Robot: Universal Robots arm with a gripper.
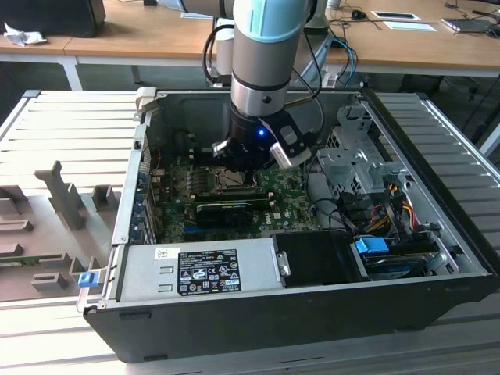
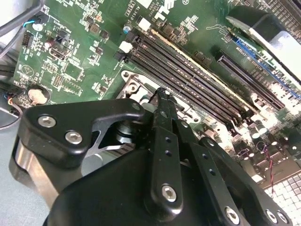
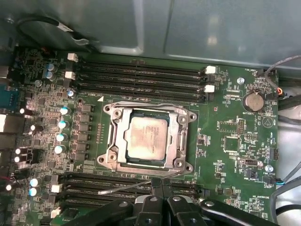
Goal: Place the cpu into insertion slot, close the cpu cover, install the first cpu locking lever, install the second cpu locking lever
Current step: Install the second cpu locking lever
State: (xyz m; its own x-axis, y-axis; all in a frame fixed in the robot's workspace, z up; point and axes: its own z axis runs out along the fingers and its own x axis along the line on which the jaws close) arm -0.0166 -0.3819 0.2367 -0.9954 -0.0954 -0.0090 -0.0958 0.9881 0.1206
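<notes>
Silver cpu (image 3: pixel 148 137) sits in its socket, just beyond the clenched, empty gripper (image 3: pixel 157 200).

Gripper (image 2: pixel 162 101) body hides most of insertion slot (image 2: pixel 134 87) in second wrist view; only parts of it visible. Fingertips cut off by edge in first wrist view, so finger gap not readable. In exterior view arm (image 1: pixel 262 70) covers slot area. Green board (image 3: pixel 230 141) cut off at edges in both wrist views.
</notes>
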